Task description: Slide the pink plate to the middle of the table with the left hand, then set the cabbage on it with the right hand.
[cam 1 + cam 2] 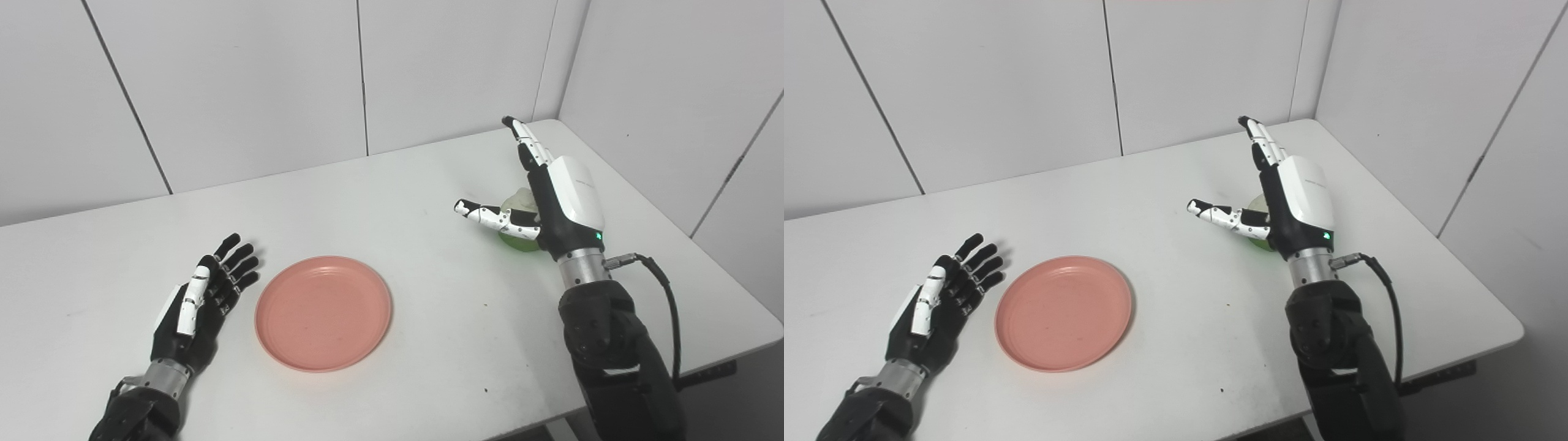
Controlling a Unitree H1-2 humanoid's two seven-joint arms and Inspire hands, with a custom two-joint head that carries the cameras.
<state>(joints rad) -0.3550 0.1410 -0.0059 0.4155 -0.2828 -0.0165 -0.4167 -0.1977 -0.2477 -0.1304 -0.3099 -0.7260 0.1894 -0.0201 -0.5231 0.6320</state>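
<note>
Pink plate parked near the front edge, cabbage further back on the right

Left hand (196, 309) lies released, fingers spread, just beside the pink plate (323, 313). Right hand (554, 196) is spread wide in front of the cabbage (520, 236), not grasping. Its faint writing is unreadable on the white back of the hand.

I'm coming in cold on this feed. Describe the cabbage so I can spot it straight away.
Start at the white table and go to its far right part, where the right hand stands open with fingers up. The cabbage sits just behind that hand, mostly hidden: a small, pale green, rounded thing, the only green object there, well apart from the flat pink plate.
</note>
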